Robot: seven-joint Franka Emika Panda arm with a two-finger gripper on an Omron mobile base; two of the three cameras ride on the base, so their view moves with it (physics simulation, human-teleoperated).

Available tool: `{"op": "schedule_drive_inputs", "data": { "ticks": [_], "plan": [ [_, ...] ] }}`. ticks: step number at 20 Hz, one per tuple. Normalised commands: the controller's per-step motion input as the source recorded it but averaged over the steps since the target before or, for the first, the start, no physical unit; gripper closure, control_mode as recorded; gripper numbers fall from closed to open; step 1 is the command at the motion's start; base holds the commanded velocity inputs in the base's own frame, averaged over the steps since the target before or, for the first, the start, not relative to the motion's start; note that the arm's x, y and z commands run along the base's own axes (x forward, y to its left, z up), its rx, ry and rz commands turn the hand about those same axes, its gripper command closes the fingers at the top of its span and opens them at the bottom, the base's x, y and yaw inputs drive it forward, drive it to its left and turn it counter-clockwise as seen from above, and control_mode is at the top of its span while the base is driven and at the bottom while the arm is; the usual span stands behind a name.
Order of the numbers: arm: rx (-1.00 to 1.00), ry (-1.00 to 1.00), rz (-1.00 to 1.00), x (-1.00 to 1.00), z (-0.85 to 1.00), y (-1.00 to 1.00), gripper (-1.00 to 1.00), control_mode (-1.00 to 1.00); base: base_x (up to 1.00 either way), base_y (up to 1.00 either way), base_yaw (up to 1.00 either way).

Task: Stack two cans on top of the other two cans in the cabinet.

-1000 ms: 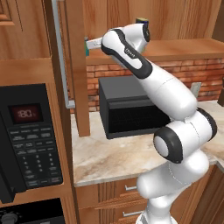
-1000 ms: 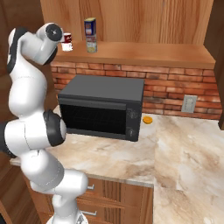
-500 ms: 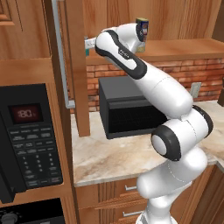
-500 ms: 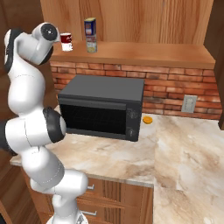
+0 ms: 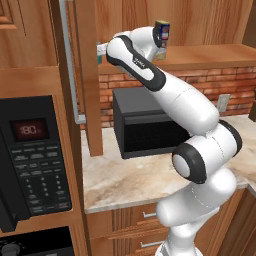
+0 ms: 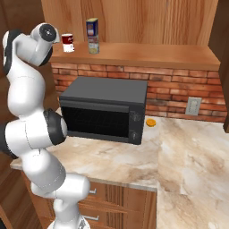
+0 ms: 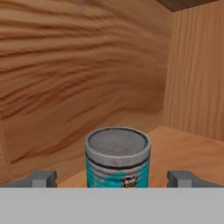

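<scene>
The teal-blue can (image 7: 118, 158) stands upright on the cabinet's wooden shelf (image 6: 156, 53), close in front of the hand. My gripper (image 7: 113, 180) is open, and its fingertips (image 7: 43, 178) flank the can without touching it. Farther right on the shelf, the dark blue and yellow can (image 6: 92, 26) sits on top of the greenish-beige can (image 6: 93, 45). The red-and-white can (image 6: 67, 42) stands alone on the shelf between that stack and the arm. The blue and yellow can (image 5: 161, 31) peeks out behind my forearm. The cabinet door (image 5: 87, 75) hides most of the hand.
The open door's silver bar handle (image 5: 70, 65) hangs just left of the arm. A black microwave box (image 6: 105, 107) sits on the marble counter (image 6: 188, 152) under the shelf, with a small orange item (image 6: 151, 121) beside it. A built-in oven panel (image 5: 30, 160) is at the left.
The upper arm and hand have swung left along the shelf toward the door, uncovering the blue and yellow can. The cans have not moved.
</scene>
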Motion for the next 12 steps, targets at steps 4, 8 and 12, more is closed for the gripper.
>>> {"op": "schedule_drive_inputs", "data": {
  "ticks": [4, 8, 12],
  "plan": [
    [0.0, 0.01, 0.0, 0.06, 0.0, 0.0, -1.0, -1.0, 0.0, 0.0, 0.0],
    [0.0, 0.0, 0.0, 0.19, 0.0, 0.0, -1.0, -1.0, 0.0, 0.0, 0.0],
    [0.0, 0.0, 0.0, 0.17, 0.0, 0.01, -1.0, -1.0, 0.0, 0.0, 0.0]
  ]
}}
